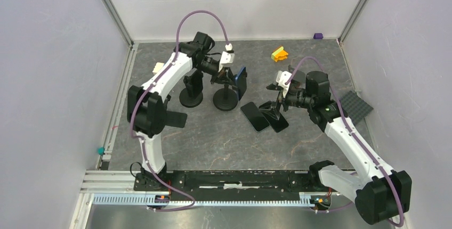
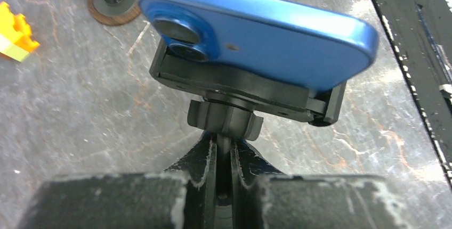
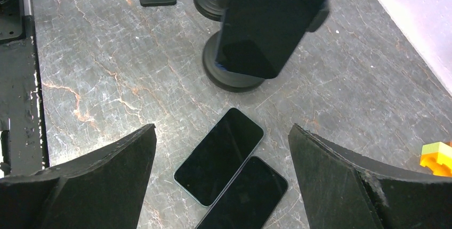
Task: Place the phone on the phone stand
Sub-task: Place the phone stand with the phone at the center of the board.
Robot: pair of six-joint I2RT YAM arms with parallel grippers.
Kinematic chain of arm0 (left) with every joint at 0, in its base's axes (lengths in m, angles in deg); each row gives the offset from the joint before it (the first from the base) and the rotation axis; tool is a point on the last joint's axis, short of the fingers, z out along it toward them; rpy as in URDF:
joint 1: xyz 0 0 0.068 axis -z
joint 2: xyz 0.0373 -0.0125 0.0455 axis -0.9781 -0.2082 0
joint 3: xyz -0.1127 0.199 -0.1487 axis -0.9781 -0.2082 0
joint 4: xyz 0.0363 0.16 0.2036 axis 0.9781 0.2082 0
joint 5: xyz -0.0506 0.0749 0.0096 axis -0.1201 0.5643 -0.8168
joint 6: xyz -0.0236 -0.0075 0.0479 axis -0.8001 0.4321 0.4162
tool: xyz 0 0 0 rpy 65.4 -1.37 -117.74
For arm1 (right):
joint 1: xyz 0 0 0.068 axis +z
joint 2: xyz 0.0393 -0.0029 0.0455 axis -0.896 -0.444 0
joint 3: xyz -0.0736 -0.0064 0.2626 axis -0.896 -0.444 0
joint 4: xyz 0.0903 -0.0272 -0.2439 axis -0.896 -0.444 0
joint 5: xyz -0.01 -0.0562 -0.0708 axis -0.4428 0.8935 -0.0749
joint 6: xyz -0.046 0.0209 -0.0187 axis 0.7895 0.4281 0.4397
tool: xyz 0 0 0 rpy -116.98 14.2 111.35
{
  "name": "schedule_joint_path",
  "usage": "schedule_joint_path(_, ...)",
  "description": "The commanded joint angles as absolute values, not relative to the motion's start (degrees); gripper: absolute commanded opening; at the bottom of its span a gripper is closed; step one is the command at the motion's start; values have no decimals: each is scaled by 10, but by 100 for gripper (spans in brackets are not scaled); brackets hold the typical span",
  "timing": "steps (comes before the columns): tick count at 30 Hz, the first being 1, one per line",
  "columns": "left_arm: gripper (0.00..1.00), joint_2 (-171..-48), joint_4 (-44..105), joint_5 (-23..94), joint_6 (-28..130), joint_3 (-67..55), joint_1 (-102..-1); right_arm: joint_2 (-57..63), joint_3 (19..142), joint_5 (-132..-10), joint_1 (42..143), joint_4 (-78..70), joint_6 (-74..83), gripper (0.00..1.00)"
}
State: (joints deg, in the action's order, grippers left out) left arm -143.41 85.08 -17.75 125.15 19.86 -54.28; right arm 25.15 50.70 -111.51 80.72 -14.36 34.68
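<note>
A blue phone sits clamped in the cradle of a black phone stand, its dark screen facing the right arm. My left gripper is shut on the stand's thin neck just under the cradle. Two more phones lie side by side, screens up, flat on the table. My right gripper hangs open above them, with the phones in the wide gap between its fingers and nothing held.
A second black stand stands just left of the first. A yellow-orange brick and a small purple block lie at the back. A dark grey studded plate lies at the right wall. A black rail runs along the near edge.
</note>
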Motion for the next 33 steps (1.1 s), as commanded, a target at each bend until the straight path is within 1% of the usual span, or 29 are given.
schedule_joint_path(1,2,-1489,949,-252,1346,335,-553,252,501,-1126,803,-110,335,98)
schedule_joint_path(5,2,-1530,968,-263,1351,391,-563,250,495,-1122,802,-108,337,98)
schedule_joint_path(16,2,-1573,969,-253,1377,404,-590,256,484,-1077,785,-102,328,98)
schedule_joint_path(21,19,-1574,969,-252,1395,386,-591,254,481,-990,773,-93,309,98)
schedule_joint_path(23,27,-1575,969,-250,1394,383,-592,248,485,-960,766,-92,300,98)
schedule_joint_path(25,32,-1575,970,-249,1387,385,-593,240,490,-934,757,-92,294,98)
schedule_joint_path(26,37,-1575,969,-248,1386,385,-594,238,492,-924,754,-92,295,98)
schedule_joint_path(27,44,-1574,970,-245,1387,386,-594,235,495,-910,750,-92,296,98)
schedule_joint_path(29,52,-1571,970,-237,1385,390,-595,232,498,-881,745,-93,299,98)
schedule_joint_path(31,56,-1563,969,-232,1383,392,-598,229,502,-841,739,-94,309,98)
schedule_joint_path(33,69,-1551,946,-224,1354,386,-601,223,504,-804,736,-96,327,98)
